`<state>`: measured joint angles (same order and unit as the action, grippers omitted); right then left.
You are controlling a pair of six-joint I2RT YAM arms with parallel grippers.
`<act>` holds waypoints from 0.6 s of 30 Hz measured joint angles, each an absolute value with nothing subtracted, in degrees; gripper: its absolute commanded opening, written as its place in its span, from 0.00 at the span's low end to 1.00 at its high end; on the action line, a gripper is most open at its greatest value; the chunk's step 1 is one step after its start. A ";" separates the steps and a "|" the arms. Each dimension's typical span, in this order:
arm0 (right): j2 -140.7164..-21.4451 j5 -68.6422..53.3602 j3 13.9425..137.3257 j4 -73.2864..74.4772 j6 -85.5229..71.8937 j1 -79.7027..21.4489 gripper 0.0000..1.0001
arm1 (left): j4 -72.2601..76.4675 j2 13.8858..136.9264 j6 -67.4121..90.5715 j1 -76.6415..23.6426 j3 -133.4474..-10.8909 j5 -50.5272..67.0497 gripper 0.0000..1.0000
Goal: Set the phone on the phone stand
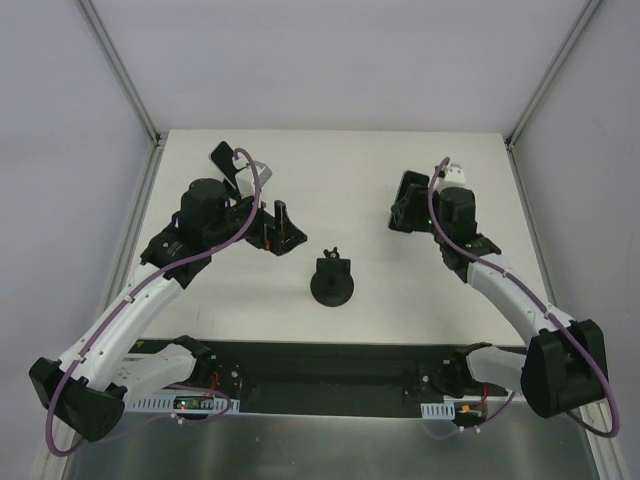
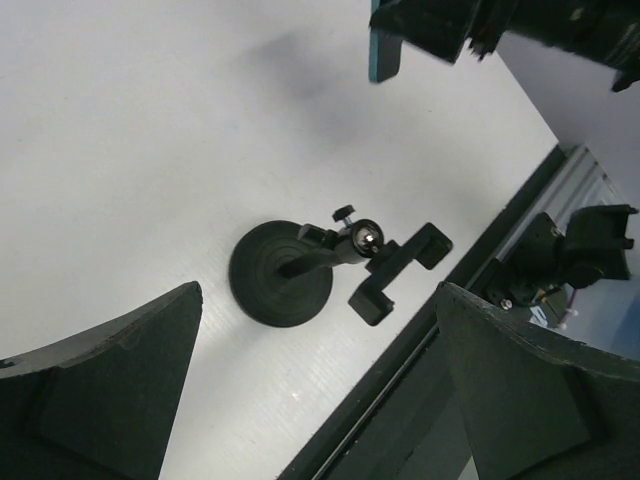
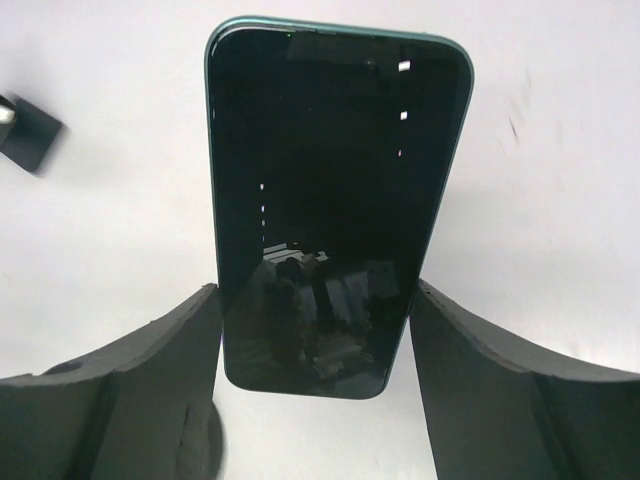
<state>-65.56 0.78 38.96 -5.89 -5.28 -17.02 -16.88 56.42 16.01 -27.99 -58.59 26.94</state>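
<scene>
Phone (image 3: 335,200) first: it sits in the middle of the right wrist view, glossy dark face toward the lens, with a thin greenish rim showing. Its long axis runs from bottom to top of that frame, the near short end between the fingers and the far end pointing away from the wrist.

The right hand (image 3: 315,295) is clamped on it, one finger against each long edge near the lower end. From the left wrist view I judge it is carried clear of the table (image 1: 350,170).

Handling call: this is a stiff, thin slab, light but slick on the faces, and the glass won't forgive a drop. The long edges are the place to hold it, and a grip nearer the middle would swing less than this end grip.

In the overhead view the phone is right of centre, and the phone stand (image 1: 331,282) is at mid-frame, down and left of it and well apart. In the left wrist view the disc base (image 2: 275,280) sits flat, and the clamp (image 2: 395,268) leans out to the right of it.

The left hand (image 2: 318,290) hangs to the left of the stand with its fingers wide apart, holding nothing.

My guess: the phone must be turned to match that clamp before it goes in.
</scene>
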 measured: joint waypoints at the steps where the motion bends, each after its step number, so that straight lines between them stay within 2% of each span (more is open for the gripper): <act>1: -67.13 1.17 41.89 -6.94 -5.10 -18.13 0.00 | -16.86 56.45 16.03 -27.99 -58.33 25.71 0.99; 7: -74.94 1.02 54.39 -16.75 -5.67 -19.68 0.00 | -16.88 56.73 17.54 -27.66 -58.13 19.55 0.99; 14: -76.77 -3.31 52.88 -21.23 -4.23 -23.55 0.00 | -17.69 58.41 21.58 -27.64 -61.36 16.80 0.99; 18: -77.32 -5.85 50.83 -21.19 -2.35 -27.16 0.00 | -18.00 63.94 23.97 -27.64 -67.05 16.32 0.99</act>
<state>-77.32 -5.85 50.83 -21.19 -2.35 -27.16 -18.00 63.94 23.97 -27.64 -67.05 16.32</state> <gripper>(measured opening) 0.704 0.992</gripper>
